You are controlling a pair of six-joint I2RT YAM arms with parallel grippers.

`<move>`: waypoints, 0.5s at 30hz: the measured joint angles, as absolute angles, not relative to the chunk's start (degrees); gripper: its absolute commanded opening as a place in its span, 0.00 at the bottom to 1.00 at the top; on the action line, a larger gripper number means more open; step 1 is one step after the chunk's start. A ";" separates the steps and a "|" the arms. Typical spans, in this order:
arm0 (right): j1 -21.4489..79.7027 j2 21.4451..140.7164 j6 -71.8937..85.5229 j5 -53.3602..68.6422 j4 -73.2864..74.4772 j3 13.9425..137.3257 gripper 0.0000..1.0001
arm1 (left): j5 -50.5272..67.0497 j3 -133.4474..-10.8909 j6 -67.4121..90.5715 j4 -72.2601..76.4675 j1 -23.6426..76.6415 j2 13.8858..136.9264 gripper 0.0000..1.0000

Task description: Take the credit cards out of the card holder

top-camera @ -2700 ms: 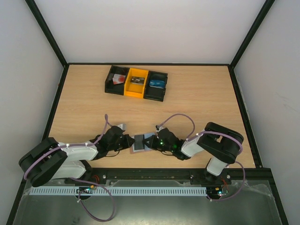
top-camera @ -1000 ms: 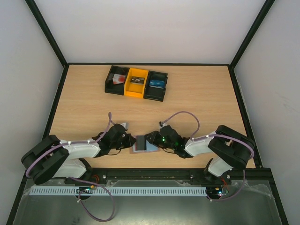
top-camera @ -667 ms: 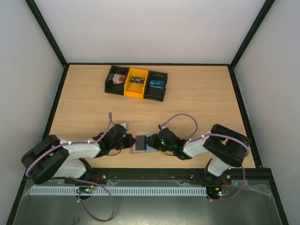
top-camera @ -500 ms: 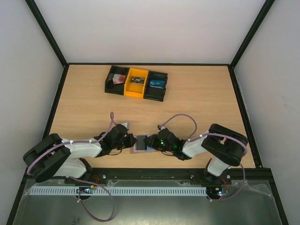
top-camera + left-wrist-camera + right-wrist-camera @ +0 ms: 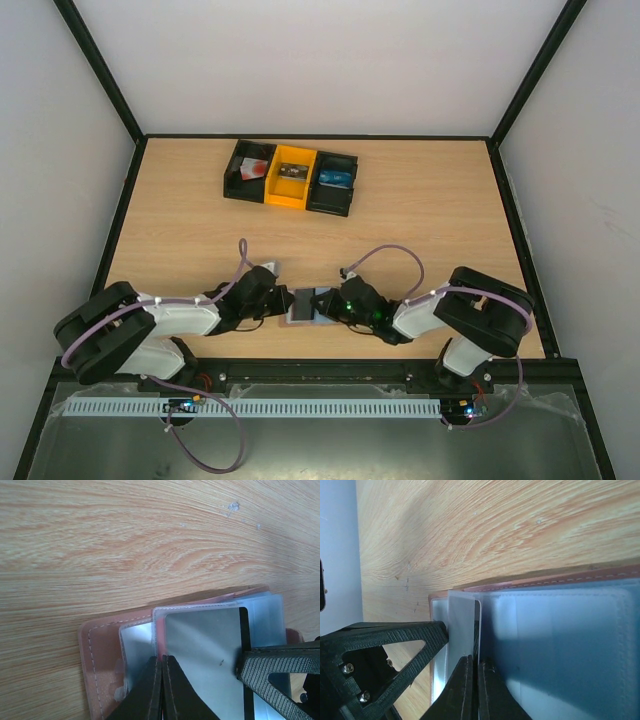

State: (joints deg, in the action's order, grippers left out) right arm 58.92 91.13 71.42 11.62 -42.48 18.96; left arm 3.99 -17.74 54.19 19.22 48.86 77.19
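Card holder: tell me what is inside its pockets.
Through the clear pocket of the card holder a pale grey card with a dark stripe shows. Whether a second card lies beneath it cannot be seen: the frosted plastic and that card cover it.

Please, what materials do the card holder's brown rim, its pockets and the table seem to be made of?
The card holder: rim probably leather or imitation, matte, stitched seam. Its pockets: translucent plastic, contents show through. The table: wood or wood-look laminate, grain visible.
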 measured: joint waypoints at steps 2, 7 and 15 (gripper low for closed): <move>58.92 90.91 71.42 11.64 -42.81 18.59 0.02 | 3.97 -17.74 54.22 19.42 48.95 77.32 0.03; 58.92 90.98 72.69 13.04 -47.53 15.81 0.02 | 3.99 -17.74 54.37 19.94 49.06 77.60 0.03; 58.78 93.25 74.11 14.66 -51.70 14.68 0.02 | 3.79 -17.69 54.48 20.03 49.21 77.60 0.03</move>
